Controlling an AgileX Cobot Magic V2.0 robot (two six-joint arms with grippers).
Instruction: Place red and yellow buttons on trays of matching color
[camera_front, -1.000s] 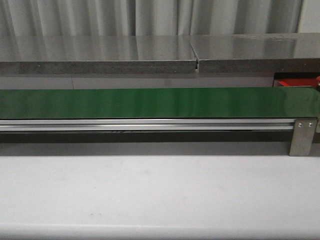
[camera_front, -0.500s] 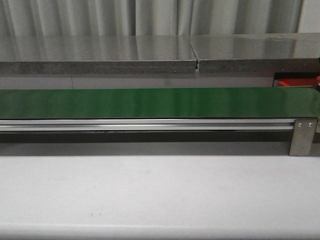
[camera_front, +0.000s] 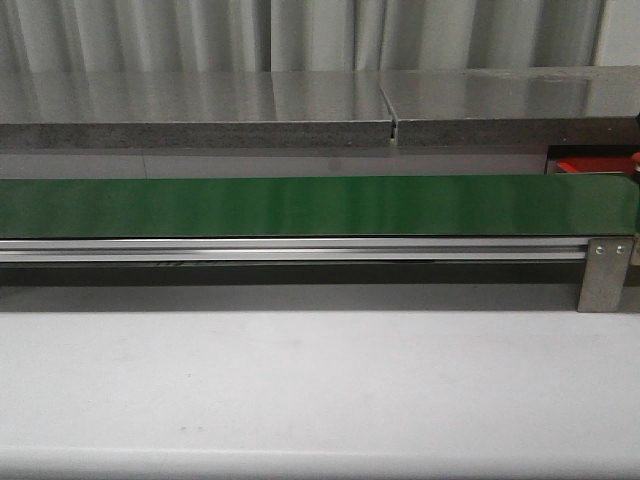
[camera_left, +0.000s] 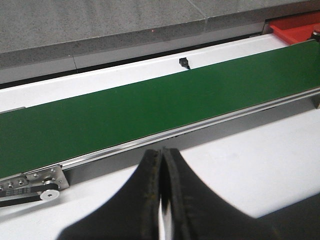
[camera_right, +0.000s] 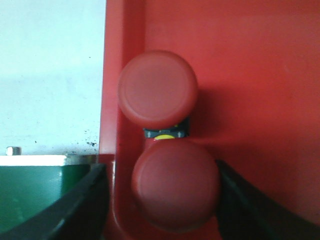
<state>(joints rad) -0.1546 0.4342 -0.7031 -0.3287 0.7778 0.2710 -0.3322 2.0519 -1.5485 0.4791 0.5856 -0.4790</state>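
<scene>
Meanwhile, the right gripper (camera_right: 160, 192) is hanging jaws apart around one of two red buttons (camera_right: 176, 185) lying in the red tray (camera_right: 250, 75), while the left gripper (camera_left: 161, 195) is hovering pressed together beside the green conveyor belt (camera_left: 150, 107).

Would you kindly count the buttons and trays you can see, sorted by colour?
Red buttons: 2
Yellow buttons: 0 visible
Red tray: 1
Yellow tray: 0 visible
Total: 3

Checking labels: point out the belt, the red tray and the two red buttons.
belt (camera_front: 300, 205): front view, middle of the green surface.
red tray (camera_right: 260, 75): right wrist view, bare floor.
upper button (camera_right: 157, 89): right wrist view, centre of its cap.
lower button (camera_right: 175, 184): right wrist view, centre of its cap.
</scene>
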